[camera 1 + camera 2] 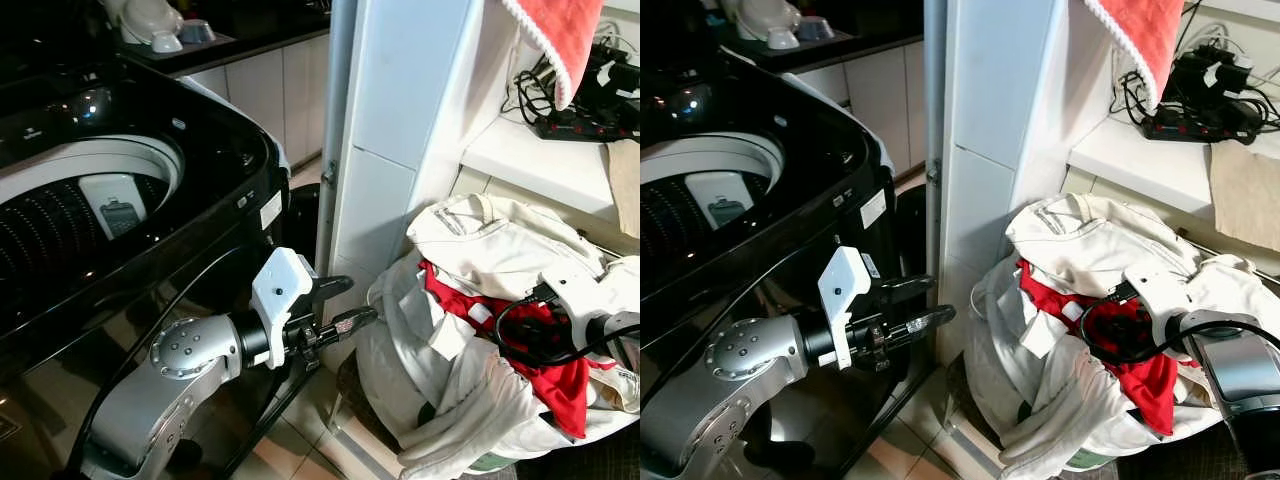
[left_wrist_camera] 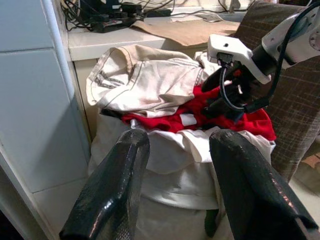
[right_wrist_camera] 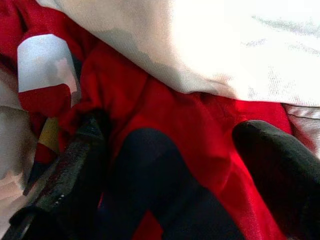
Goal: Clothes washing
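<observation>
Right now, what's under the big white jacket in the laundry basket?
Under the white jacket lies a red garment, where the right gripper is reaching in. More pale cloth hangs below. Anything deeper in the basket is covered.

Glossy black plastic on the washing machine [image 1: 215,150], mirror-bright and catching reflections; its drum rim [image 1: 60,165] is smooth pale plastic. The left arm [image 1: 150,385] is brushed silver metal, its left gripper [image 1: 345,303] shiny black with a fine rough grain. Soft crumpled cream cloth [image 1: 500,245] lies over soft, matte red fabric [image 3: 165,125]. Smooth glazed white tiles [image 1: 400,100], and a fluffy red towel [image 1: 555,35] above
</observation>
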`<state>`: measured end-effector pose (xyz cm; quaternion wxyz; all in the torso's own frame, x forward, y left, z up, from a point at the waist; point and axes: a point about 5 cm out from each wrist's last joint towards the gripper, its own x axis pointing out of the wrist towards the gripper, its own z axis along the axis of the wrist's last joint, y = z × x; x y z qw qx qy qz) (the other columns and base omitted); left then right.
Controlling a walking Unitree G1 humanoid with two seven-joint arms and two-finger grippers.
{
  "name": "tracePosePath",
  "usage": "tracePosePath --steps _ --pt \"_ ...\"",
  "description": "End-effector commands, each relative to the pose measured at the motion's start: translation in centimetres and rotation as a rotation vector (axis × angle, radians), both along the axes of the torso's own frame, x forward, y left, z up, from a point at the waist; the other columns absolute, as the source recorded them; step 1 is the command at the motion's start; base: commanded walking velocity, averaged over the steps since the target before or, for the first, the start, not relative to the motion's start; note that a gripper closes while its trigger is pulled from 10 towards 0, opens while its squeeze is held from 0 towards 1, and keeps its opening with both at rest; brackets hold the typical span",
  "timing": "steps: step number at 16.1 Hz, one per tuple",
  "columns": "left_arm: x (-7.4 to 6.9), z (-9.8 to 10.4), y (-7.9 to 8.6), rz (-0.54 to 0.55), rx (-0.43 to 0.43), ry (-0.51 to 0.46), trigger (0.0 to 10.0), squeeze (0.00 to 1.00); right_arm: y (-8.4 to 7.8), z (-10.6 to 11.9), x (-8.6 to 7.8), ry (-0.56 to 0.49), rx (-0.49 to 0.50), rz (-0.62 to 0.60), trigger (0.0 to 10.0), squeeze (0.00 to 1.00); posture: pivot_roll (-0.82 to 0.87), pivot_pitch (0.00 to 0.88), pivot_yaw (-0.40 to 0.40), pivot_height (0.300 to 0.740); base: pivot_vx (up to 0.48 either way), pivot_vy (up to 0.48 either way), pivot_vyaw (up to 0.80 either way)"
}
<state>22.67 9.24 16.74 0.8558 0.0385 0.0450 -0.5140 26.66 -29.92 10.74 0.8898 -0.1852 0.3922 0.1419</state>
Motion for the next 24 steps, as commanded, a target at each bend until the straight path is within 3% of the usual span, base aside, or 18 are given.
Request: tracePosePath --steps 1,7,10,12,13,16,20,21,24 --pt "-0.3 0.2 -0.1 -0.018 0.001 0.000 10.0 0.00 -0.1 -0.2 0.0 0.014 -0.007 -0.004 0.0 0.00 0.00 0.000 -0.038 0.740 0.000 0.000 0.00" --pt "-0.3 0.3 0.0 -0.019 0.008 0.006 10.0 0.00 -0.7 -0.7 0.0 0.038 -0.045 -0.010 0.0 0.00 0.00 0.000 -0.033 0.740 0.000 0.000 0.00" --pt "-0.1 0.0 -0.1 0.028 -0.019 0.120 10.0 0.00 -0.7 -0.6 -0.2 0.043 -0.019 -0.005 0.0 0.00 0.00 0.000 -0.031 0.740 0.000 0.000 0.00" --pt "0.2 0.6 -0.4 0.030 0.005 0.042 10.0 0.00 -0.7 -0.5 -0.1 0.037 -0.016 -0.002 0.0 0.00 0.00 0.000 -0.031 0.740 0.000 0.000 0.00" --pt "0.7 0.4 -0.2 0.117 -0.028 0.053 10.0 0.00 -0.7 -0.5 -0.1 0.029 -0.015 -0.005 0.0 0.00 0.00 0.000 -0.031 0.740 0.000 0.000 0.00" --pt "1.1 0.8 -0.2 0.153 -0.090 0.064 10.0 0.00 -0.6 -0.3 0.0 0.020 -0.003 -0.007 0.0 0.00 0.00 0.000 -0.031 0.740 0.000 0.000 0.00" --pt "1.1 0.1 0.1 0.161 -0.073 0.113 10.0 0.00 -0.3 0.0 -0.1 0.012 0.037 0.011 0.0 0.00 -0.01 0.000 -0.020 0.740 0.000 0.000 0.00" --pt "1.3 -0.2 0.4 0.163 -0.015 0.067 10.0 0.00 -0.4 0.5 -0.1 0.004 0.056 0.011 0.0 0.00 -0.01 0.000 -0.019 0.740 0.000 0.000 0.00" --pt "1.7 0.1 0.8 0.186 -0.028 0.027 10.0 0.00 -0.3 1.3 0.1 -0.021 0.117 -0.005 0.0 0.00 -0.02 0.000 -0.018 0.740 0.000 0.000 0.00"
